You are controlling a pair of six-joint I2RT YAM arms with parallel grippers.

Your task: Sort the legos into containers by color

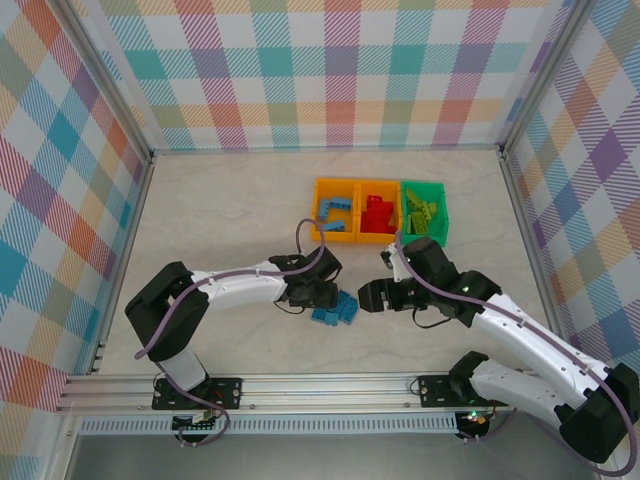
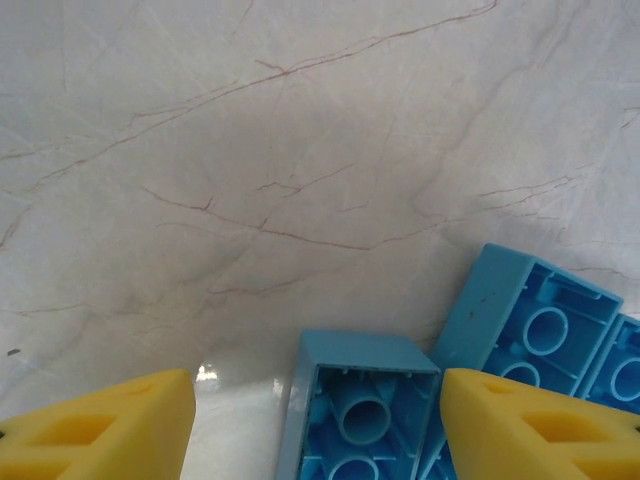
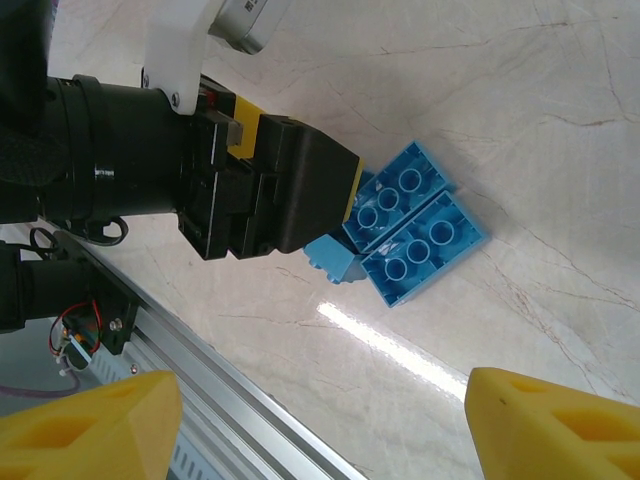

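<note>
Desk: pale stone desk (image 1: 230, 210), checked walls (image 1: 300, 80) around it.
Bins: at the back, left orange bin (image 1: 317, 210) has blue legos, middle orange bin (image 1: 380, 182) red, green bin (image 1: 424, 185) green.
Blue heap (image 1: 335, 308): near the front, between both arms.
Left fingers (image 2: 100, 425): apart around one blue brick (image 2: 355, 410); it touches one finger.
Right fingers (image 3: 90, 425): wide apart, holding nothing; heap just ahead.

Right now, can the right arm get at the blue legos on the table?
Probably yes: bare table lies between the open right tool and the two nearest blue legos. The left tool crowds the pile's far side.
</note>
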